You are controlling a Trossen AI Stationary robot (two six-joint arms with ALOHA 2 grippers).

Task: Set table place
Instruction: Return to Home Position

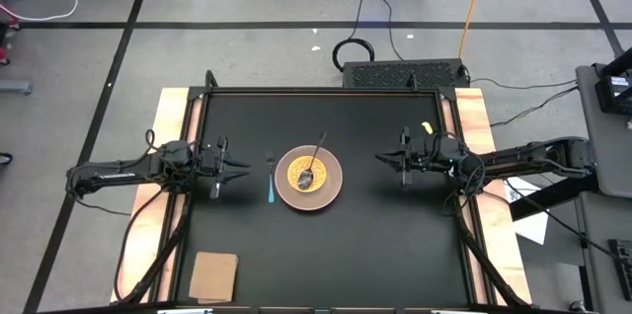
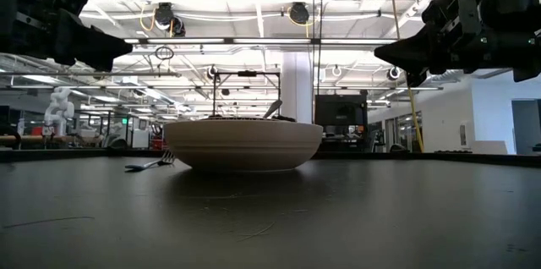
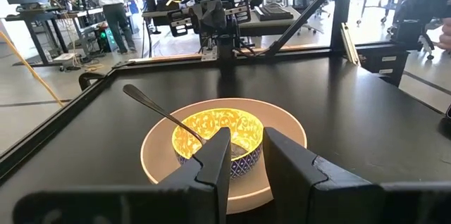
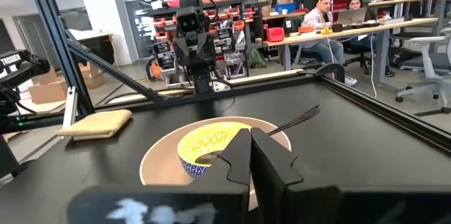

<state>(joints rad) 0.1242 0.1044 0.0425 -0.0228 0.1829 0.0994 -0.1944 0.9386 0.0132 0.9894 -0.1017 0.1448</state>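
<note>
The pinkish-tan plate (image 1: 331,188) sits at the middle of the black table (image 1: 395,245). The yellow dish (image 1: 296,168) stands on it. The silver spoon (image 1: 318,151) has its bowl in the dish, and its handle leans on the dish's rim toward the far edge. The thin light-blue utensil (image 1: 272,192) lies flat on the table just left of the plate. My left gripper (image 1: 243,166) hovers left of the plate, pointing at it, its fingers a little apart (image 3: 245,143) and empty. My right gripper (image 1: 380,159) hovers right of the plate, shut (image 4: 250,139) and empty.
A tan square (image 1: 213,276) lies at the table's near left corner. A small yellow thing (image 1: 427,127) lies near the right arm by the right wooden strip. People sit and stand at desks in the room beyond the table.
</note>
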